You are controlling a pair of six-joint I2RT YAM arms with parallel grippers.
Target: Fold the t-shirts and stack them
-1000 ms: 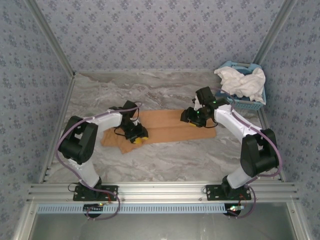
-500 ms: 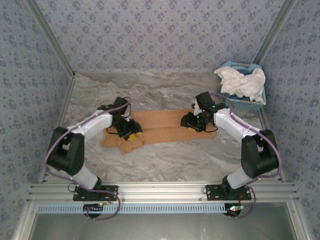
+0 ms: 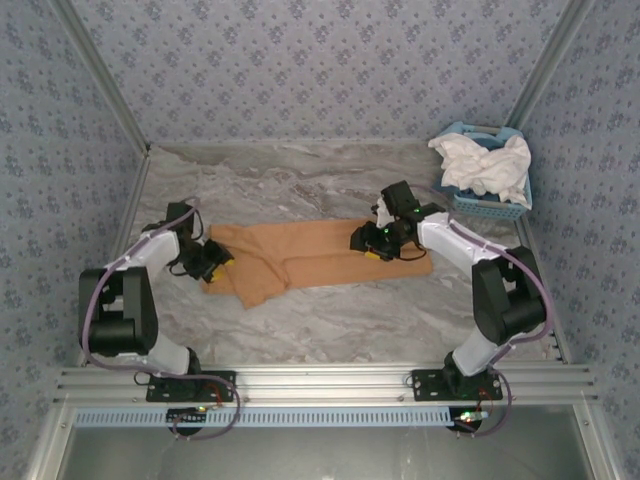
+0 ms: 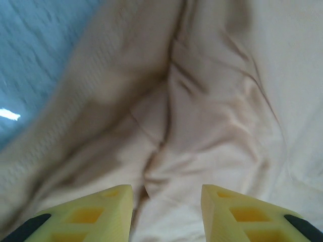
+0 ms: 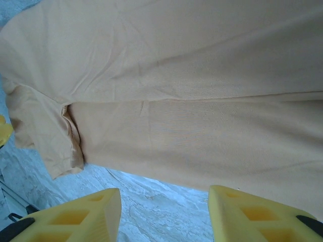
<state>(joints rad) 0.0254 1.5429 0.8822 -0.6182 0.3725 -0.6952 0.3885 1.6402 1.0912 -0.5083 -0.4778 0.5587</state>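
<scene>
Tan-orange cloth runs in a long band between the two pincers: the tan-orange t-shirt (image 3: 320,255) lies flat on the table (image 3: 300,330), its long axis going from the left pincer (image 3: 207,262) across to the right pincer (image 3: 366,244) and a little beyond it. The left pincer sits at the shirt's rumpled left end, so nearly all the cloth lies off to its right. The right pincer hangs over the right part of the band, with the square right end just outboard of it.

At the left wrist, the left pincer (image 4: 166,217) stands partly spread and grips nothing, with creased cloth directly ahead of and beneath its tips. The right pincer (image 5: 164,219) is likewise parted and empty. Bare table shows between its fingers, and one long edge of the shirt crosses just beyond them.

A crosswise fold looks like the next step, and that depends on each arm taking its own nearer end.

The white t-shirt (image 3: 485,165) sits heaped in the basket (image 3: 497,210), well behind and outboard of the right pincer.
</scene>
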